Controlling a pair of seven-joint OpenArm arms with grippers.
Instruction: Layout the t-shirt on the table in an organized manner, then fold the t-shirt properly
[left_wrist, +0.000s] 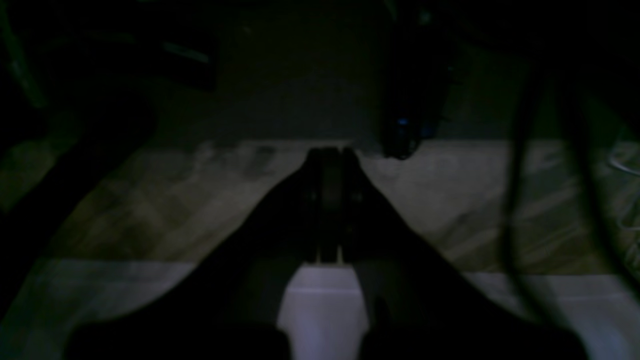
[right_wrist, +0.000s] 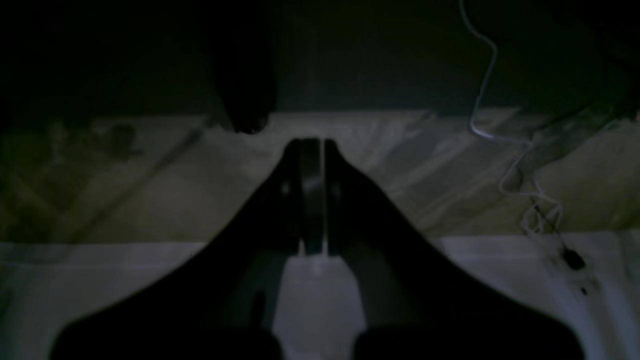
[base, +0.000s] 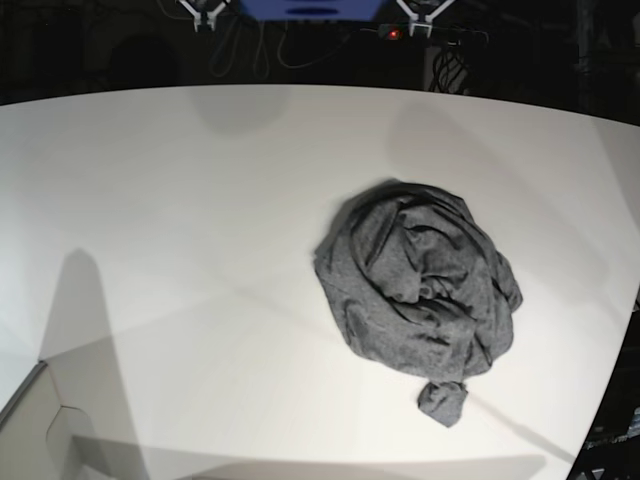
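The t-shirt lies in a crumpled dark grey heap right of the middle of the white table, with a small bunched end sticking out toward the near edge. The ends of both grippers show at the top edge of the base view. The left wrist view is dark; there my left gripper is shut with nothing between its fingers, held over a pale surface and a wooden floor. Equally dark is the right wrist view, where my right gripper is also shut and empty. No cloth shows in either wrist view.
A pale box corner sits at the near left of the table. A blue panel and cables stand behind the far edge. A white cable trails over the floor, and a dark post stands ahead.
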